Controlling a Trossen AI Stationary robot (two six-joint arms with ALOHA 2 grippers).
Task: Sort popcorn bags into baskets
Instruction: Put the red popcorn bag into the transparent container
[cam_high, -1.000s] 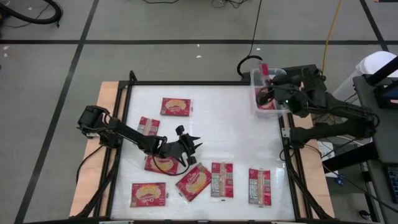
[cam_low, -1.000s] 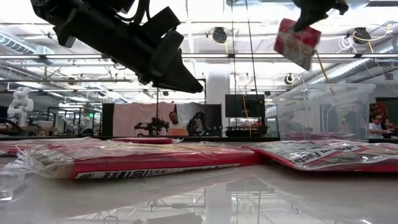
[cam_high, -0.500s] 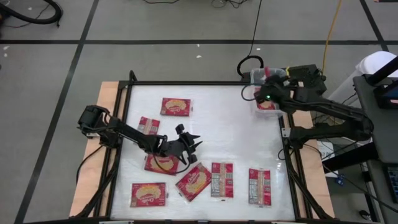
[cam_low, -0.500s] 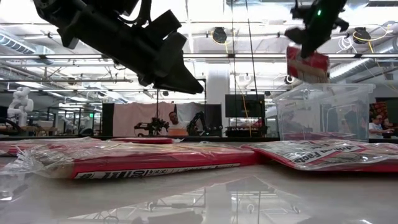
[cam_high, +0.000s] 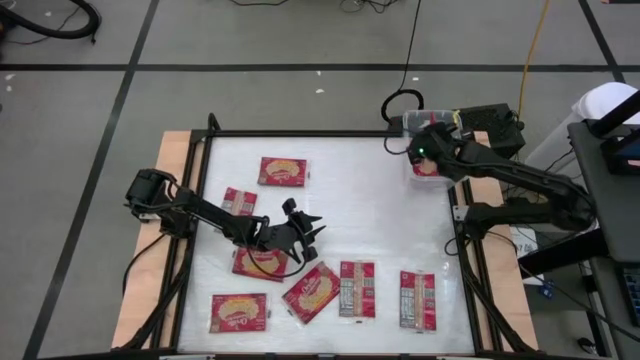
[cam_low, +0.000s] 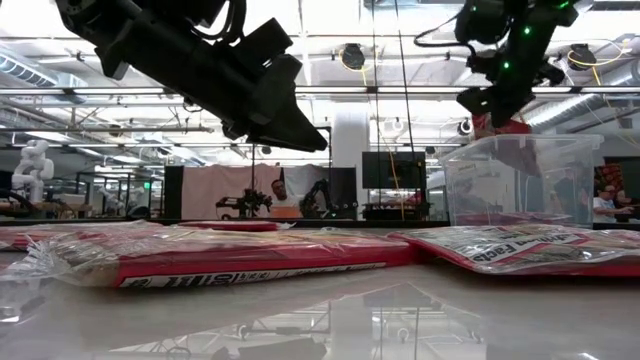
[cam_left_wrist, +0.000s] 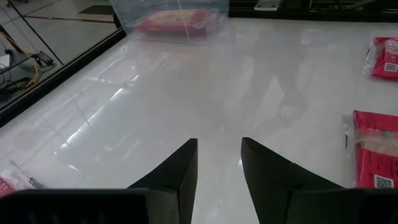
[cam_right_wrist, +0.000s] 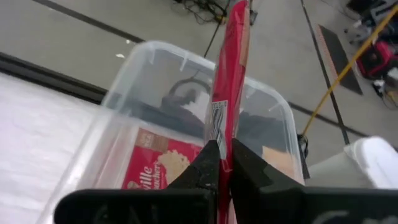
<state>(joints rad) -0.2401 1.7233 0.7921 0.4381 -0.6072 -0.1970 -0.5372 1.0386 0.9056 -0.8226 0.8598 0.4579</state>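
Over the clear plastic basket (cam_high: 428, 170) at the table's far right corner, my right gripper (cam_right_wrist: 219, 163) is shut on one red popcorn bag (cam_right_wrist: 229, 68). That bag shows just above the basket's rim (cam_low: 500, 126). Another bag (cam_right_wrist: 155, 167) lies flat on the basket's floor. Several more bags lie flat on the table, among them three (cam_high: 283, 171) (cam_high: 311, 292) (cam_high: 418, 299). My left gripper (cam_high: 316, 232) hovers open above the table's middle (cam_left_wrist: 219, 144), beside the bag (cam_high: 258, 265) below it, touching nothing. My right gripper pinches the popcorn bag between its two fingers (cam_right_wrist: 205, 163) at one end of the bag (cam_right_wrist: 222, 134), seen edge-on. The fingers come from above, pointing down. The bag hangs below them, lifted clear, over the basket's opening (cam_low: 520, 140).
The black table frame (cam_high: 300, 134) runs around the white tabletop, and the basket sits at its far right corner. Bare tabletop lies between the left gripper and the basket (cam_left_wrist: 205, 81). Bags crowd the near edge. People and other robots show in the room behind (cam_low: 280, 195).
My right gripper has moved down toward the basket, still shut on its bag. The bag stood tilted high above the basket and now hangs close over the rim.
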